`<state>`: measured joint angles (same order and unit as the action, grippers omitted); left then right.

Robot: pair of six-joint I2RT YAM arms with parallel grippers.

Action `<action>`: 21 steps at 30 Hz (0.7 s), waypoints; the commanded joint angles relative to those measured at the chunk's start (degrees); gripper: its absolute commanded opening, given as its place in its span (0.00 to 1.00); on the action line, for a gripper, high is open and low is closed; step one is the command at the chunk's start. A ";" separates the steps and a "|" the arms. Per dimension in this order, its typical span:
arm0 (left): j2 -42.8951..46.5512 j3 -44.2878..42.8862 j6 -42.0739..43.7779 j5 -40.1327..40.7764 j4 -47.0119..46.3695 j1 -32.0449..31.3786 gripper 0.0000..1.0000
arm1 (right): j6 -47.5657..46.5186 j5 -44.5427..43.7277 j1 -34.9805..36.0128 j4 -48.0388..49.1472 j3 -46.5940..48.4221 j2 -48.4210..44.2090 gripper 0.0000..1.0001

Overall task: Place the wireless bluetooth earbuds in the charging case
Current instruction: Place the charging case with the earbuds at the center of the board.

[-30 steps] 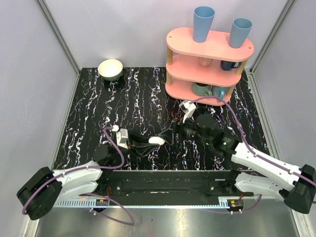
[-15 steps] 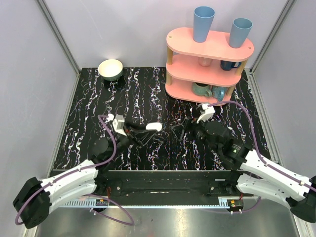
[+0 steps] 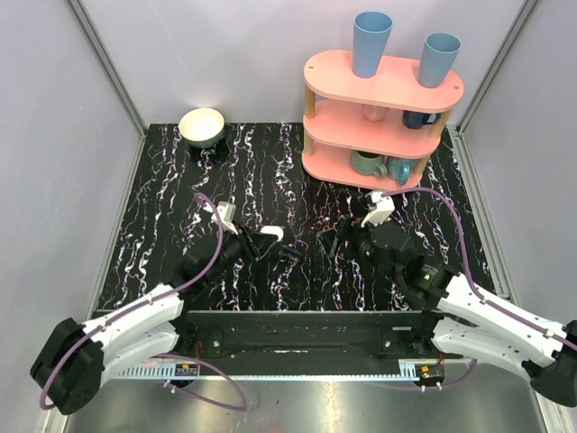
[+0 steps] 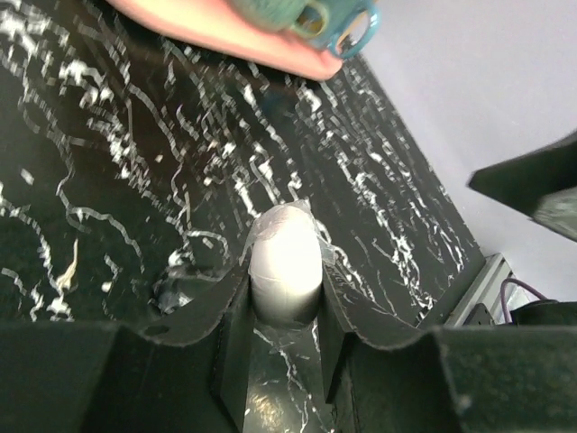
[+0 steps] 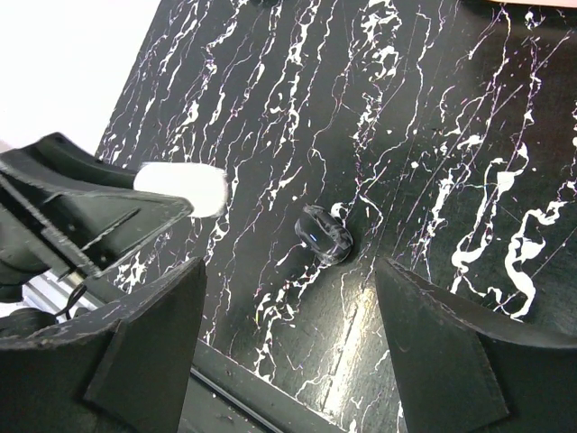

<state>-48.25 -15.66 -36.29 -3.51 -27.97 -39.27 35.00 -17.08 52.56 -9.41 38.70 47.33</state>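
My left pincer (image 4: 285, 308) is clamped on the charging case (image 4: 285, 257). The 2 dark fingers press its sides and its rounded white end pokes out past the tips, towards the far right of the bench (image 3: 180, 198). I cannot tell from any view whether the case touches the marble surface or hangs just above it. My right pincer (image 5: 288, 293) stands wide apart with nothing between its fingers, and it faces the left one from the right, tips pointing down at the bench. Just beyond its gap, on the black veined surface, lies 1 small dark glossy bud (image 5: 325, 234). It is clear of both fingers and sits to the right of the case, near it but not touching. It is too small for me to say for certain that it is an earbud, and I see no second one. In the overhead view the bud lies between the 2 pincers, slightly nearer the arm bases than the case. Farther out, a pink shelf (image 3: 379, 99) of 3 tiers stands at the far right of the bench, with 2 blue cups (image 3: 370, 41) upright on top and mugs on the lower tiers. A pale bowl (image 3: 202, 126) sits at the far left corner, well apart from everything else.
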 commanded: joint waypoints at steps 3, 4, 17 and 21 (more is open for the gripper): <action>-7.02 0.00 -8.69 -9.31 -7.87 7.35 0.00 | 1.56 -0.94 0.18 0.97 0.67 1.36 0.83; -8.34 0.71 -9.84 -10.98 -10.50 8.75 0.00 | 1.56 -0.76 0.18 0.88 0.94 1.62 0.83; -28.81 -4.11 -15.91 -24.87 -21.68 16.15 0.04 | 2.61 -0.41 0.18 0.62 0.24 0.92 0.83; -32.69 -3.94 -18.19 -24.79 -26.61 16.33 0.04 | 2.79 -0.23 0.18 0.53 -0.29 0.22 0.83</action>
<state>-77.95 -17.58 -51.40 -25.85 -44.49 -23.46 36.80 -16.88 52.56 -9.72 38.57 48.99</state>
